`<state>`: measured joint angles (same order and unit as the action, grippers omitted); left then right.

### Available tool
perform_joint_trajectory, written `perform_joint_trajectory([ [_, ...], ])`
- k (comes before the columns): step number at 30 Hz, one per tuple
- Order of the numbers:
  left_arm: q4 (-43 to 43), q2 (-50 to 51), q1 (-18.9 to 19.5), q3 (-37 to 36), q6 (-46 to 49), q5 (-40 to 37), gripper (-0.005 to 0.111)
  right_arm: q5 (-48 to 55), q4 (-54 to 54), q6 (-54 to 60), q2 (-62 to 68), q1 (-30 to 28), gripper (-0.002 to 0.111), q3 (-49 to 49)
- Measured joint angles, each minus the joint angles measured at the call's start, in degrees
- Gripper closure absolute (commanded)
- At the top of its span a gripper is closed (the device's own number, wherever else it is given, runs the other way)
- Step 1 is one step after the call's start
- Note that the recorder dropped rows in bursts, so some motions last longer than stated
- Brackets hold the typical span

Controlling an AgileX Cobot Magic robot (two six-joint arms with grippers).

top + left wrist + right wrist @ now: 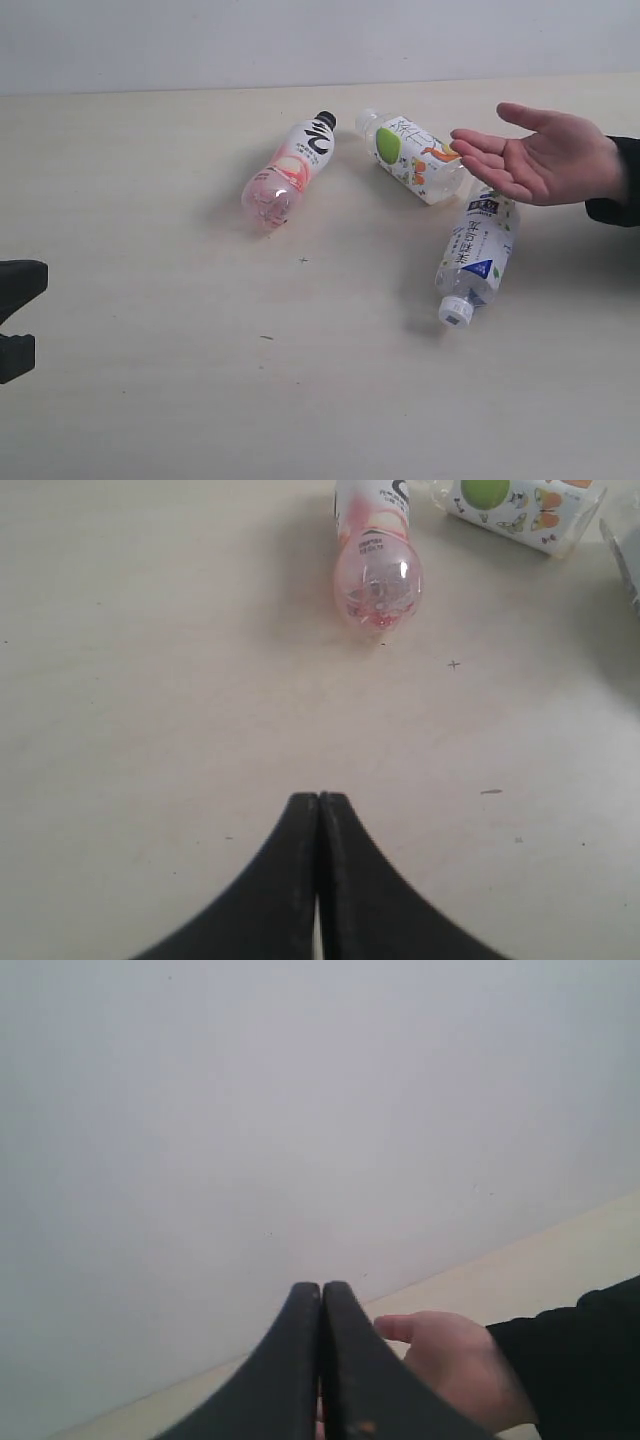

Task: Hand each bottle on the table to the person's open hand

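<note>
Three bottles lie on their sides on the bench (150, 420). The pink bottle (288, 172) with a black cap is near the middle. The green-and-orange-labelled bottle (415, 157) is just right of it. The blue-and-white-labelled bottle (478, 258) lies partly under a person's open hand (545, 155), held palm up. The left end effector (318, 802) is pressed together over bare bench, well apart from the pink bottle. The right end effector (322, 1292) is also together, empty, raised before a pale wall (300, 1090).
</note>
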<state>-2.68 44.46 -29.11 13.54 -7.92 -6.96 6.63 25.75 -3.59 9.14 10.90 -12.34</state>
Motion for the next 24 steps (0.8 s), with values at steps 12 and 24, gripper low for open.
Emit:
perform_joint_trajectory([
  [12, 0.00, 0.00, 0.00, 0.00, 0.00, -0.11, 0.107, 33.11, -7.32, 0.35, 42.47, 0.00, 0.108, -35.62],
  [24, 0.00, 0.00, 0.00, 0.00, 0.00, -0.11, 0.107, 60.43, -16.10, -7.21, 70.52, 3.60, 0.108, -45.06],
])
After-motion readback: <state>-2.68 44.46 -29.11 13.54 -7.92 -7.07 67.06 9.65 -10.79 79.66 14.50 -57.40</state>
